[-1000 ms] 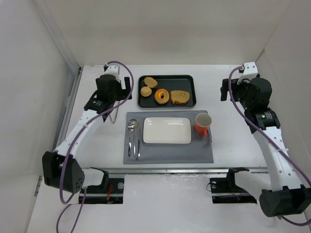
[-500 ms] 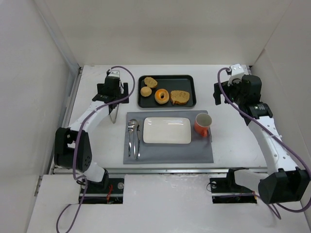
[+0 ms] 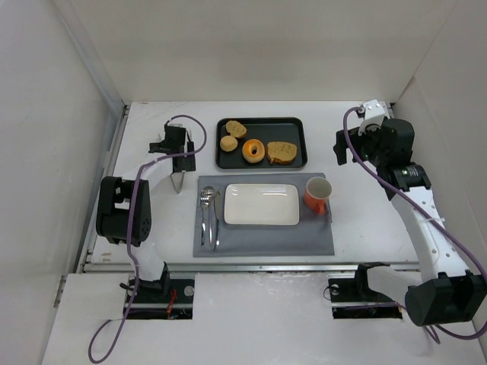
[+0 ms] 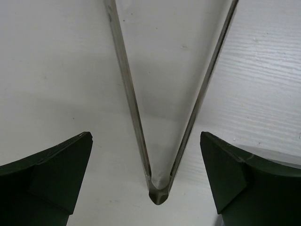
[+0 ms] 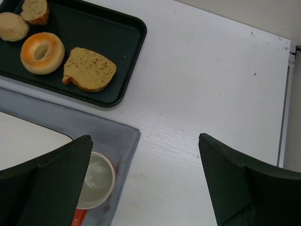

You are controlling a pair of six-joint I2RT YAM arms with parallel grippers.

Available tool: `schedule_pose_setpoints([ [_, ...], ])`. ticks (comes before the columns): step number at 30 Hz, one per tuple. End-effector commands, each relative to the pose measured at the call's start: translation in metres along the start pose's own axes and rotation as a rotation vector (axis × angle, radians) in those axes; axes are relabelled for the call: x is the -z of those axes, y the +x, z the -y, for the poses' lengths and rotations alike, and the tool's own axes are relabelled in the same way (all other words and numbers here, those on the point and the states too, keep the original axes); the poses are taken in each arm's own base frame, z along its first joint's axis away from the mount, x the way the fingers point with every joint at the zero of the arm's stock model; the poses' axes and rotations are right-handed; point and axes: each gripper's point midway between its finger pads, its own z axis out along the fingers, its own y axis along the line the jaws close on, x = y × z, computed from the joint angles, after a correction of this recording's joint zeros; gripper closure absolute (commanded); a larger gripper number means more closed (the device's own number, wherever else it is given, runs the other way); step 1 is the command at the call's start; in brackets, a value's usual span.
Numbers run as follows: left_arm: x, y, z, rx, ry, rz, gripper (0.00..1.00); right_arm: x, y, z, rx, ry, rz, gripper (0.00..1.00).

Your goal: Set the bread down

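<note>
We judged the step in hand to be picking up the tongs (image 4: 159, 194), which lay on the desk (image 3: 152, 213) left of the tray (image 3: 298, 126). The left pincer (image 4: 145, 136) hung over their hinged end, spread wide and holding nothing. We would centre it so both arms get squeezed evenly, and close a little beyond the hinge. The right pincer (image 5: 145, 139) was also wide open and empty, above the desk right of the tray. The bread (image 3: 237, 128) lay flat in the tray's far-left corner, just beyond the bun (image 3: 228, 142). Its long axis seemed to run far-left to near-right, though it was small in view. We would have the tong tips straddle its short width.
</note>
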Motion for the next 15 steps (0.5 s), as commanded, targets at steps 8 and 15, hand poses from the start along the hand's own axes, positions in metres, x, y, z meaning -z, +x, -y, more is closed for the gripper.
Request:
schedule_pose_setpoints([
  [8,-0.005,-0.016,0.001,0.069,0.043,0.004,0.05,0.01,-0.025,-0.003,0.021,-0.017,0.069,0.0],
  [15,-0.001,-0.016,0.009,0.068,0.095,-0.004,0.06,0.01,-0.025,-0.003,0.021,-0.017,0.069,0.0],
])
